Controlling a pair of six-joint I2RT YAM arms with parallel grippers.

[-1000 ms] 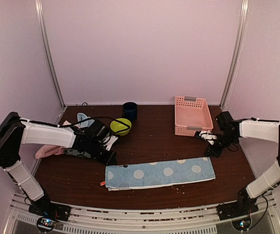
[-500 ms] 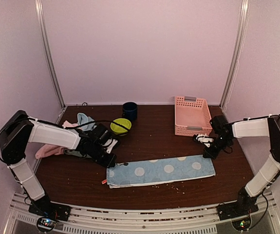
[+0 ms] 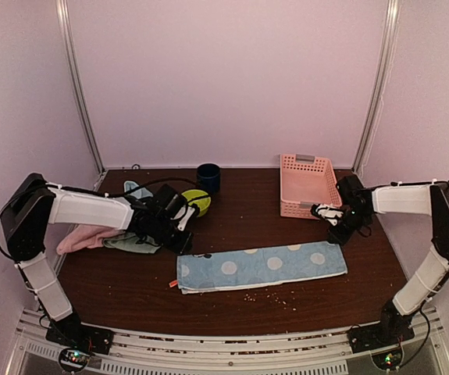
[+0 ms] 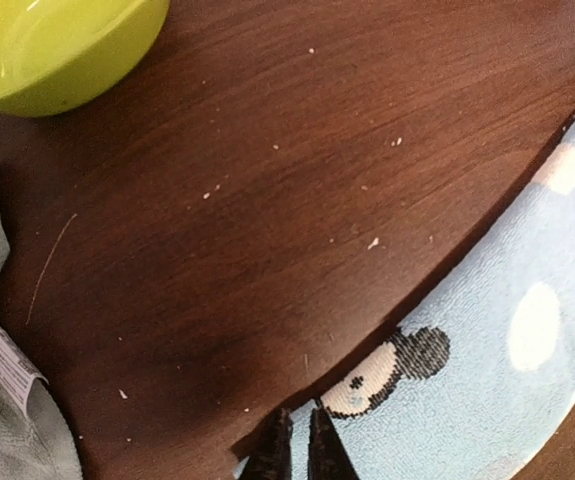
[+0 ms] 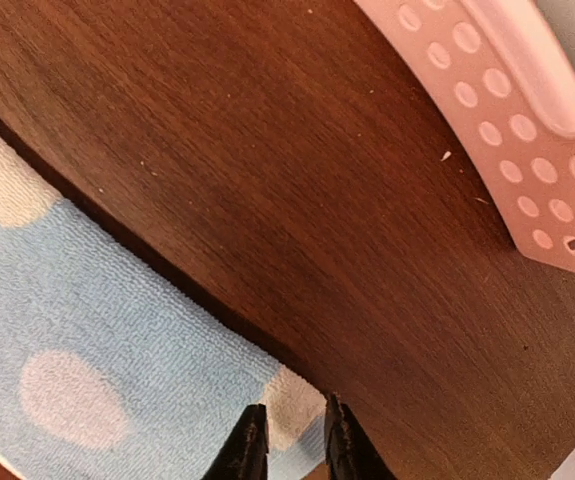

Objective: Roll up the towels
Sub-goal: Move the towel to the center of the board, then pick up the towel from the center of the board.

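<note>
One spotted towel (image 3: pixel 261 266), one pink towel (image 3: pixel 80 238), one green towel (image 3: pixel 130 244), one basket (image 3: pixel 306 209).

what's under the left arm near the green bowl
A pink towel and a mint green towel stick out from under the left arm. How they overlap beneath it, or whether more lies there, is covered.

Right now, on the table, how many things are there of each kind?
Towels: 4 (spotted blue towel, pink towel, mint green towel, pale blue towel)
Bowls: 1 (lime-green bowl)
Cups: 1 (dark blue cup)
Baskets: 1 (pink basket)
Total: 7
</note>
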